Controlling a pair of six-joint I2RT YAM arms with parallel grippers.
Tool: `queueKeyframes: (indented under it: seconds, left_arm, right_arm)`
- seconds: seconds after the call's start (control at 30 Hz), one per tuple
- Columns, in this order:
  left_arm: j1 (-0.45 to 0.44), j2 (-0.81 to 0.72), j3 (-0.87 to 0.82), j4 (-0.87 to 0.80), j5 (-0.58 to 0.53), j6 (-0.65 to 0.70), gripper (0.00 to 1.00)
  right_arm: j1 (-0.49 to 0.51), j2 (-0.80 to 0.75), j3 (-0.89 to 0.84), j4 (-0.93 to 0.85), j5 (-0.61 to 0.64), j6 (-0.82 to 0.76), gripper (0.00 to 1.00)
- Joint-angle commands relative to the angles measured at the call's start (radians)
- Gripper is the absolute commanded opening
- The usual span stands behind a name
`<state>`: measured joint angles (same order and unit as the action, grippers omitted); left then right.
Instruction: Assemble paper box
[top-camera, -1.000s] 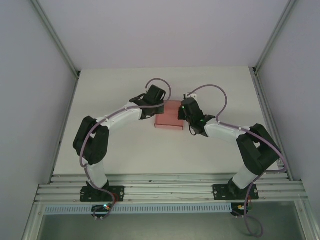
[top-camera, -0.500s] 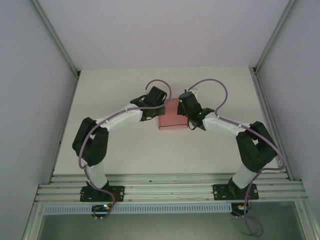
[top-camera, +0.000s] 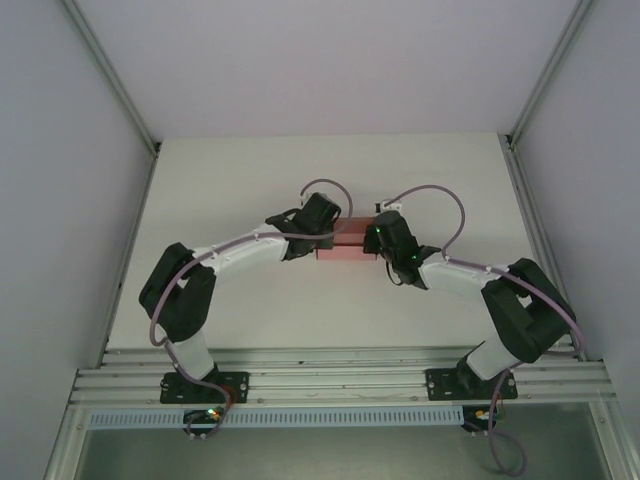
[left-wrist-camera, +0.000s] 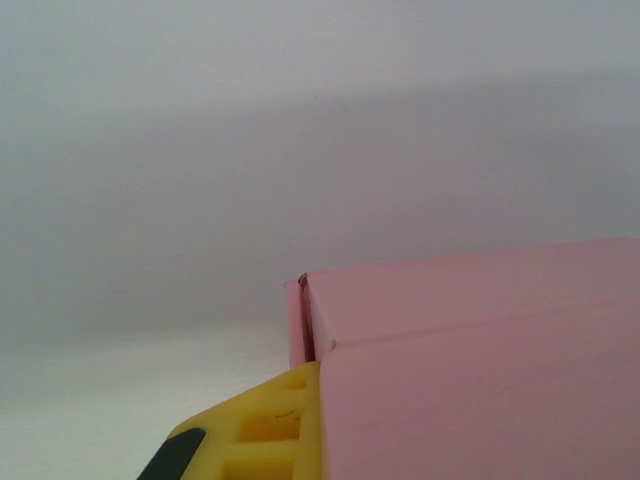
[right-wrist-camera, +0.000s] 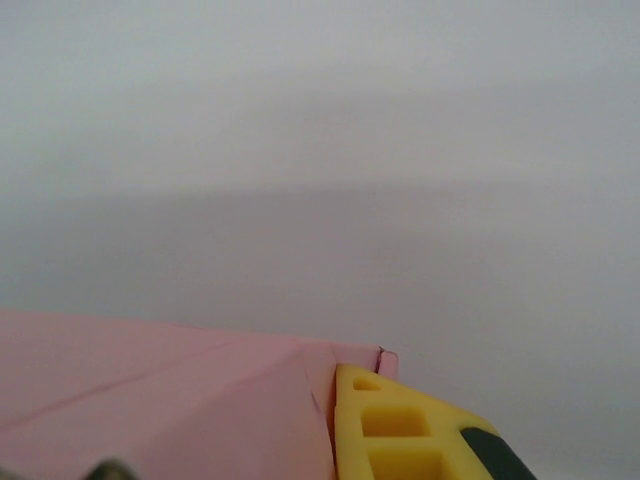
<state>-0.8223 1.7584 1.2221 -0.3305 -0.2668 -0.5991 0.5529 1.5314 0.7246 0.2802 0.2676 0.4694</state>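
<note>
The paper box (top-camera: 349, 241) is a pale pink card box held between my two grippers above the middle of the table. My left gripper (top-camera: 322, 231) is shut on its left end. In the left wrist view one yellow finger (left-wrist-camera: 262, 432) lies flat against the box (left-wrist-camera: 480, 360), whose card hides the other finger. My right gripper (top-camera: 377, 240) is shut on the right end. In the right wrist view a yellow finger (right-wrist-camera: 400, 430) presses the end wall of the box (right-wrist-camera: 160, 400), and the second finger is hidden.
The white table (top-camera: 240, 180) is fenced by grey walls on three sides. An aluminium rail (top-camera: 340, 380) carrying both arm bases runs along the near edge. Cables loop above each wrist.
Both grippers have drawn toward the near edge. The box has gone from showing a broad face to showing as a narrower strip between them.
</note>
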Motion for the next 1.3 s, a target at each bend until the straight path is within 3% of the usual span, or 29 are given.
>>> queueKeyframes:
  seconds: [0.0,0.1,0.37,0.57,0.67,0.73,0.97,1.27]
  left_arm:
    - [-0.023,-0.009,-0.029,-0.053,0.040,0.028,0.11]
    - [-0.035,-0.028,-0.027,-0.051,0.040,0.044,0.16]
    - [-0.039,-0.106,-0.017,-0.095,0.067,0.070,0.50]
    - [-0.045,-0.169,-0.025,-0.138,0.092,0.063,0.65]
    - [-0.047,-0.210,-0.031,-0.159,0.104,0.053,0.82]
    - [-0.049,-0.251,-0.043,-0.145,0.125,0.057,1.00]
    - [-0.058,-0.405,-0.097,-0.118,0.097,0.033,1.00]
    - [0.125,-0.404,-0.190,-0.128,0.273,-0.197,1.00]
  right_arm:
    - [0.022,-0.034,-0.031,0.094,-0.052,-0.001,0.08]
    - [0.026,-0.053,-0.053,0.095,-0.024,-0.017,0.08]
    - [0.058,-0.073,-0.110,0.101,0.053,-0.073,0.07]
    - [0.092,-0.068,-0.117,0.090,0.109,-0.092,0.07]
    - [0.107,-0.077,-0.119,0.089,0.135,-0.107,0.07]
    - [0.114,-0.083,-0.122,0.090,0.143,-0.111,0.07]
    - [0.159,-0.083,-0.161,0.165,0.203,-0.168,0.08]
    - [0.203,-0.071,-0.241,0.285,0.239,-0.244,0.10]
